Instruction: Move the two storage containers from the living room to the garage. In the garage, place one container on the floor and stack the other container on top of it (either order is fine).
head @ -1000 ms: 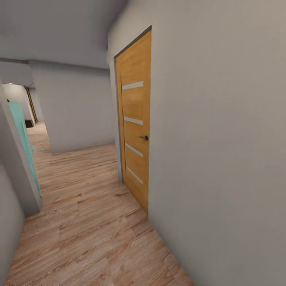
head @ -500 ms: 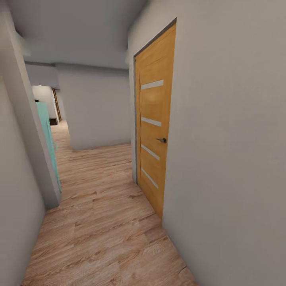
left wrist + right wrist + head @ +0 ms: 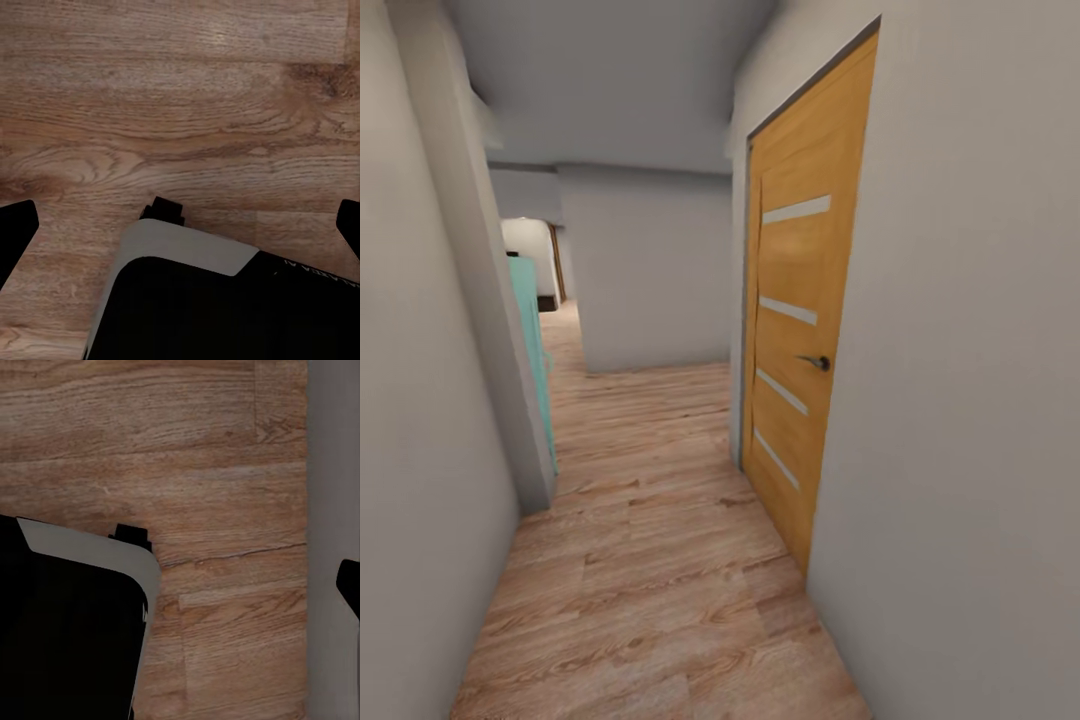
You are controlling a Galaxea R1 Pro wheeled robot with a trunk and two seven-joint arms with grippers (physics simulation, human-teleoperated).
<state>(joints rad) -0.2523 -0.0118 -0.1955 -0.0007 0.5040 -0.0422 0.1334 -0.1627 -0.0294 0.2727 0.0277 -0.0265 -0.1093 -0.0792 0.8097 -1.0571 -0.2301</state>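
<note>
I am in a narrow hallway with light wood-plank flooring [image 3: 650, 560]; the two storage containers, the living room and the garage are out of view. My left gripper [image 3: 180, 225] hangs open over the planks, its dark fingertips [image 3: 16, 225] at the picture's two side edges with nothing between them. My right gripper [image 3: 180, 585] is open too and empty, one fingertip [image 3: 349, 581] showing close to a grey wall base [image 3: 330, 472]. My own black and grey base [image 3: 210, 300] lies under both wrists.
A honey-brown panelled door [image 3: 800, 330] with a dark handle [image 3: 815, 362] stands shut in the right wall [image 3: 980, 400]. The left wall [image 3: 420, 400] is close, with a teal panel [image 3: 532, 340] past its corner. A grey wall [image 3: 650, 270] ends the corridor; a passage runs on at its left.
The whole view has swung left: the door sits further right in the picture and the left wall takes up more of it. That is camera motion; nothing else moved.
</note>
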